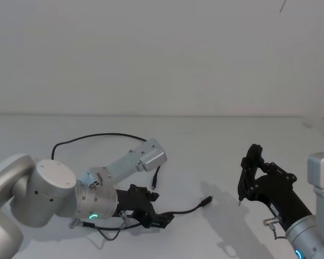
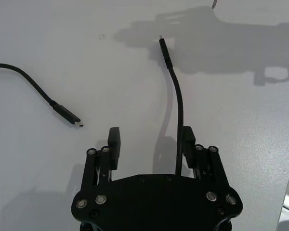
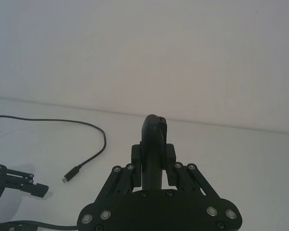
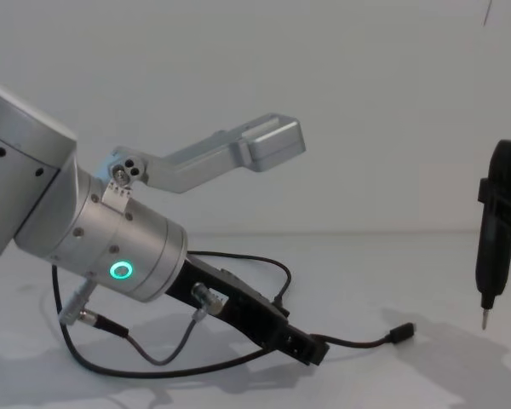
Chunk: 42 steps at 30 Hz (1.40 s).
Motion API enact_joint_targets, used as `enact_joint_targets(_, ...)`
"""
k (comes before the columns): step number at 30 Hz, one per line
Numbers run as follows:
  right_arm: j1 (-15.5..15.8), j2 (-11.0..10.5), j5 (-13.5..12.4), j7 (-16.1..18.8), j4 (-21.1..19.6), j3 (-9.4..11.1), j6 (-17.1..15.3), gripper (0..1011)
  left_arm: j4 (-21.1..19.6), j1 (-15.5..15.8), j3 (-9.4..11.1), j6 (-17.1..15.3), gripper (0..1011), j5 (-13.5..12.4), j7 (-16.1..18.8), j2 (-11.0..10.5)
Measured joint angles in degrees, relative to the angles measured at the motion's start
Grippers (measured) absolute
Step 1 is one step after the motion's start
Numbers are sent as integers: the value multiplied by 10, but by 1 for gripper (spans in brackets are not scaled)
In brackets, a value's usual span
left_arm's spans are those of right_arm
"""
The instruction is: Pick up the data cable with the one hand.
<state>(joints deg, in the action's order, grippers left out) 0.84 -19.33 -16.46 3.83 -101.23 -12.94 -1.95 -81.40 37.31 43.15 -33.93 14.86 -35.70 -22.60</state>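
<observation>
Close to the robot's body, the black angular two-jaw left gripper [image 2: 151,139], joined to a fat silver cylinder [image 4: 119,247] with a green ring light [image 4: 119,271], reaches forward and down to the white table [image 1: 232,140]. Its jaws stand wide apart and grip nothing. The long thin black data cable [image 2: 179,106] runs lengthwise through the gap, just beside the inner face of one finger [image 2: 187,140]; contact cannot be told. The other finger [image 2: 114,144] is well clear of the cord.

A short grey wire [image 4: 153,360] with silver plugs hangs in a loop under the left wrist.

From the side, the chest view places the left gripper [image 4: 302,348] low at the table, with the cable leaving its tip and ending just beyond in a small black plug with a metal tip [image 4: 402,331]. The head view shows that plug [image 1: 207,200] lying on the table between the two arms.

On the right, the right gripper [image 3: 151,154] is closed on a slim black stick-like tool [image 3: 153,139], held upright with its thin point [image 4: 484,322] near the table surface.

Farther out, the cable's second plug [image 1: 155,182] lies just past the left gripper [image 1: 161,208]. From there the cord arcs back across the table in a wide loop [image 1: 97,136] toward the robot's left. The right wrist view shows this second plug [image 3: 70,174] beside the far left gripper [image 3: 19,185]. A plain pale wall [image 1: 162,54] closes the scene.
</observation>
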Motion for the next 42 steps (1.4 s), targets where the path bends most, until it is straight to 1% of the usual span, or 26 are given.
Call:
enact_joint_targets(1,0,0,0,0,0,0,0,279,0,0,0,0,750,0,0,0)
enact_joint_targets(2,0,0,0,0,0,0,0,279,0,0,0,-1,739,0,0,0)
enact_joint_targets(7,0,0,0,0,0,0,0,279,2,1,0,-4,553,0,0,2)
enact_joint_targets(8,0,0,0,0,0,0,0,279,2,1,1,-4,542,0,-1,2)
enact_joint_targets(9,0,0,0,0,0,0,0,279,2,1,1,-4,488,0,-1,2)
enact_joint_targets(14,0,0,0,0,0,0,0,279,3,2,1,-6,346,1,-1,3)
enact_joint_targets(16,0,0,0,0,0,0,0,279,3,2,1,-6,265,1,-1,3)
enact_joint_targets(18,0,0,0,0,0,0,0,279,3,2,1,-7,228,1,-1,3)
enact_joint_targets(20,0,0,0,0,0,0,0,279,3,2,1,-7,153,1,-1,3)
enact_joint_targets(22,0,0,0,0,0,0,0,279,4,2,1,-7,118,1,-1,3)
enact_joint_targets(24,0,0,0,0,0,0,0,279,4,2,1,-7,50,1,-1,3)
enact_joint_targets(29,0,0,0,1,-1,2,1,279,3,3,3,-2,43,0,-3,2)
enact_joint_targets(31,-1,0,0,2,-3,3,1,279,2,3,4,6,43,-1,-6,0)
enact_joint_targets(36,-5,-3,-4,9,-15,10,-1,279,-2,5,7,35,43,-8,-16,-9)
enact_joint_targets(39,-9,-4,-8,14,-23,15,-4,279,-7,5,9,53,43,-12,-25,-18)
enact_joint_targets(41,-14,-5,-18,21,-33,21,-10,279,-10,6,9,64,42,-14,-30,-24)
enact_joint_targets(42,-14,-5,-18,21,-33,21,-10,279,-14,6,9,73,43,-15,-34,-30)
